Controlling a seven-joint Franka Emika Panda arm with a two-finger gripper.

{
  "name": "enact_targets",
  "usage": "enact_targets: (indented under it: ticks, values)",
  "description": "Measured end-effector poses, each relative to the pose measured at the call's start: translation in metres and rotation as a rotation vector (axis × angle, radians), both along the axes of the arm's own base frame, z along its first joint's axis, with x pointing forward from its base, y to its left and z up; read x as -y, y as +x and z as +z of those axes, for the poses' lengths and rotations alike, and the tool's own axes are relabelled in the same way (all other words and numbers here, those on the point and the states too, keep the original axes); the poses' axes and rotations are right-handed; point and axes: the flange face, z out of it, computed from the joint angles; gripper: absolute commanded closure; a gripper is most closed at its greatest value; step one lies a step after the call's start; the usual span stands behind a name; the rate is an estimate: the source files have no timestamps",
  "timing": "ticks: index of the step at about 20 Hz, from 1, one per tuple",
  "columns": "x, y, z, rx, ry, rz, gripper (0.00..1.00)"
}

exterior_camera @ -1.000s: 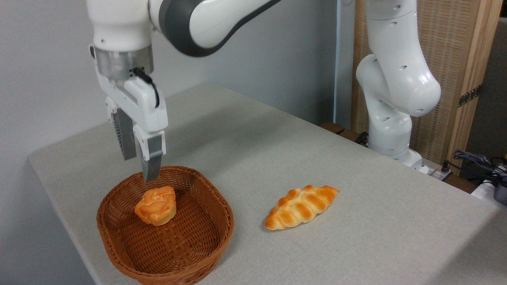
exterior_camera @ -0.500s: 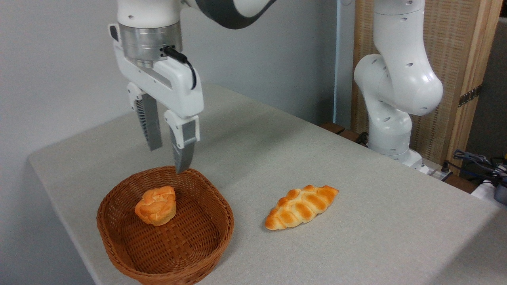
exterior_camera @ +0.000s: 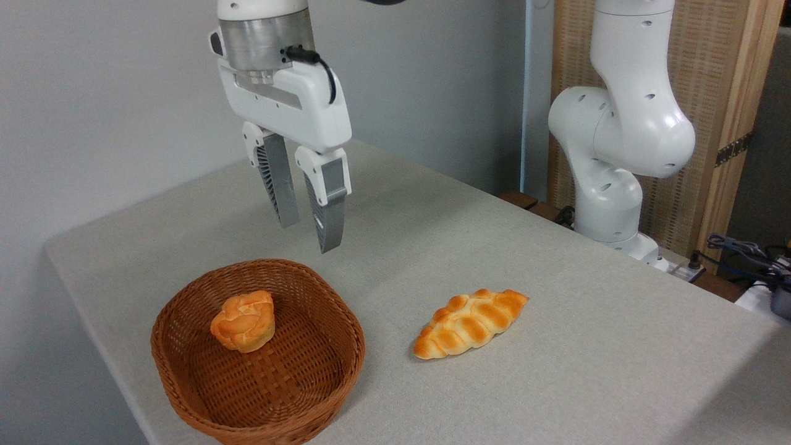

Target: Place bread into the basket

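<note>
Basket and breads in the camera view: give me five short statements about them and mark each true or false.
1. The round bun lies inside the wicker basket. True.
2. The end effector grips the bun. False: it hangs empty above the table, jaws apart, up and to the right of the basket.
3. The braided loaf lies on the table, right of the basket. True.
4. The braided loaf touches the basket. False: bare table separates them.
5. The basket holds two breads. False: only the bun is in it.
</note>
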Motion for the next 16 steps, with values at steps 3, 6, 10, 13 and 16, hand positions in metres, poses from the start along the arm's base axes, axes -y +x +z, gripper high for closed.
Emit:
enact_targets:
  ticks: [3, 6, 10, 13, 16]
  values:
    - [-0.004, -0.002, 0.001, -0.010, 0.003, 0.052, 0.00]
    - [-0.011, -0.003, 0.002, -0.016, 0.004, 0.063, 0.00]
    - [-0.016, -0.004, 0.003, -0.013, 0.003, 0.074, 0.00]
    - [-0.016, -0.004, 0.003, -0.013, 0.003, 0.073, 0.00]
    - [-0.016, -0.004, 0.003, -0.014, 0.003, 0.073, 0.00]
